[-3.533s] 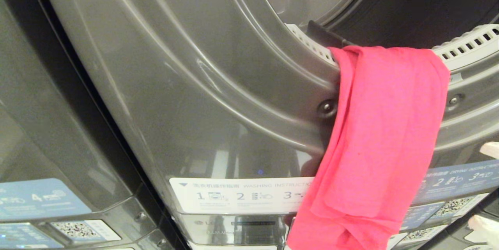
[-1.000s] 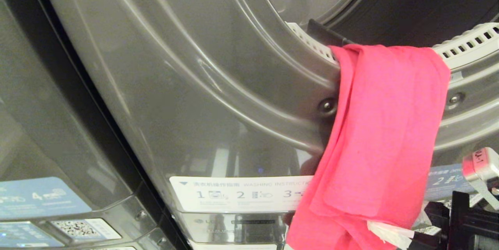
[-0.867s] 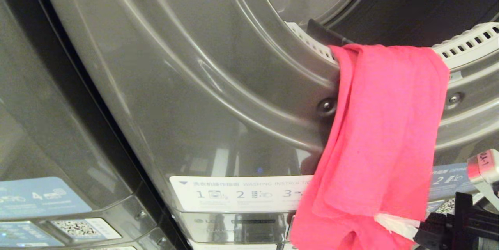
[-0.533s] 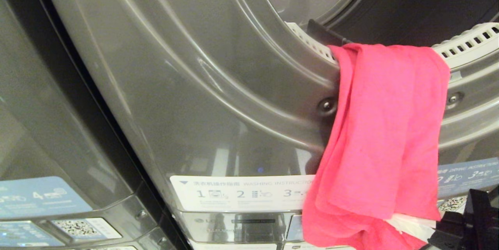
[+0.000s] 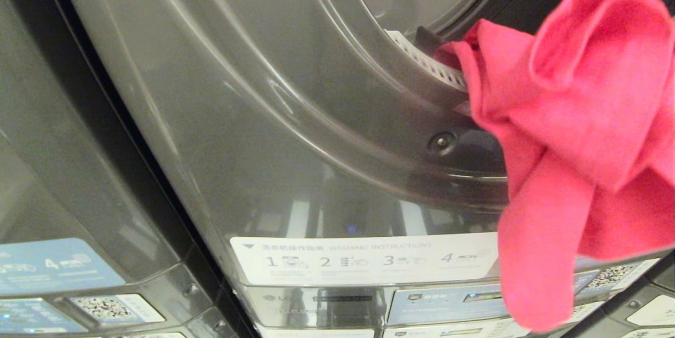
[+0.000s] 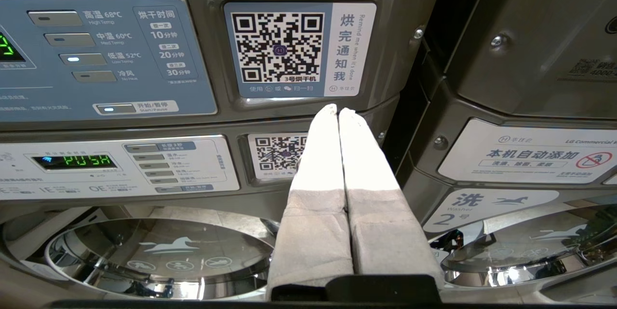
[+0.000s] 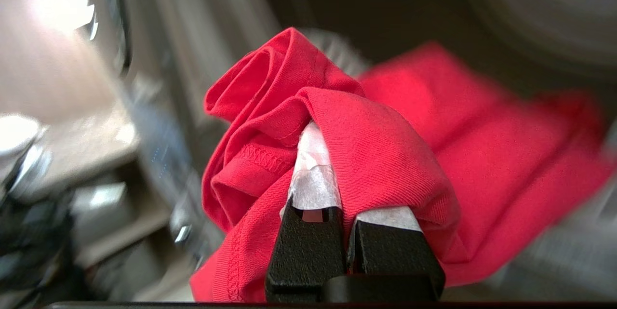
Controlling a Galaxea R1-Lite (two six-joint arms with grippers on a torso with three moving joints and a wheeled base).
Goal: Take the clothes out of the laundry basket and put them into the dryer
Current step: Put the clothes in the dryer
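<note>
Watch the red garment (image 5: 575, 132): much of it hangs outside the dryer (image 5: 295, 116), below the drum opening's lower rim, so it could snag on the rim or slide out when released. Your right gripper (image 7: 337, 164), raised level with that rim, has its fingers clenched on a fold. The left gripper (image 6: 337, 111) idles with fingers pressed together, empty, facing the control panels below the dryer.

Right gripper (image 7: 332, 174) fingertips buried in red garment (image 7: 385, 154), dryer (image 7: 482, 20) blurred

Looks like a self-service laundromat: stacked grey LG machines (image 6: 530, 58) side by side, QR payment stickers (image 6: 277, 46), printed washing instructions (image 5: 364, 261).
</note>
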